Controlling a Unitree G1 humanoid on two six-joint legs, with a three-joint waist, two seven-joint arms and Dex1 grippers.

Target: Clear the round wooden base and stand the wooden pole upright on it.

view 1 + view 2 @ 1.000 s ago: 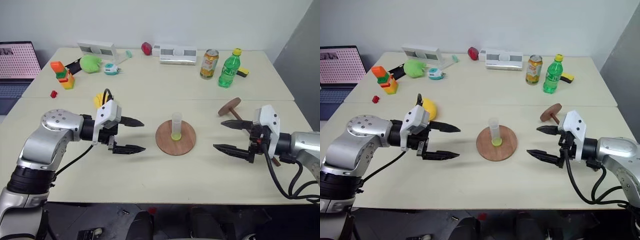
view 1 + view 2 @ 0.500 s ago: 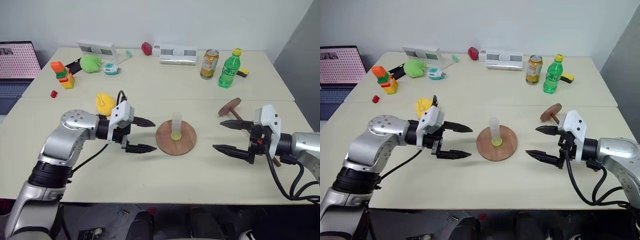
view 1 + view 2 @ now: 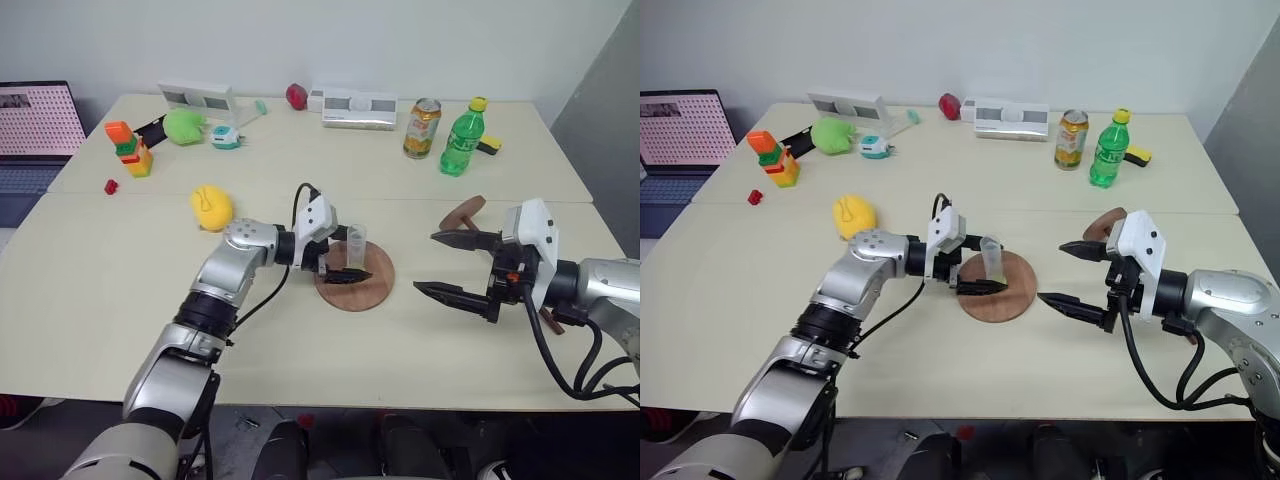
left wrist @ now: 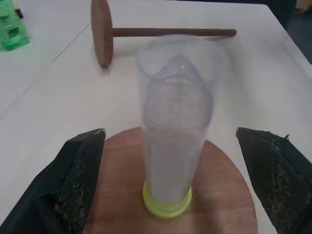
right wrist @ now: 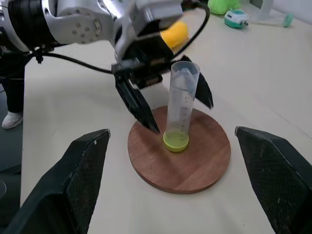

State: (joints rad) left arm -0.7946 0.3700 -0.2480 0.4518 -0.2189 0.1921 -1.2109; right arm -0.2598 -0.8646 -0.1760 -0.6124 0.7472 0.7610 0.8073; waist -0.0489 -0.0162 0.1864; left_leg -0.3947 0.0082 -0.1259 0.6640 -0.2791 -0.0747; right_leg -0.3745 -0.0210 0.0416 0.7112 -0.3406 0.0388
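The left gripper [image 3: 981, 263] straddles, apparently untouched, the clear plastic tube [image 3: 990, 262] upright on the round reddish-brown wooden base [image 3: 1012, 300], while the right gripper [image 3: 1068, 273], beside the base, gapes empty.

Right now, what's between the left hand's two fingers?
The clear plastic tube, upright on the round wooden base. The left hand is open around it, fingers not touching, as the left wrist view shows.

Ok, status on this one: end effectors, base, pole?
Left end effector open, straddling clear tube. Right end effector open, empty. Tube upright on round wooden base. Wooden pole lying on table.
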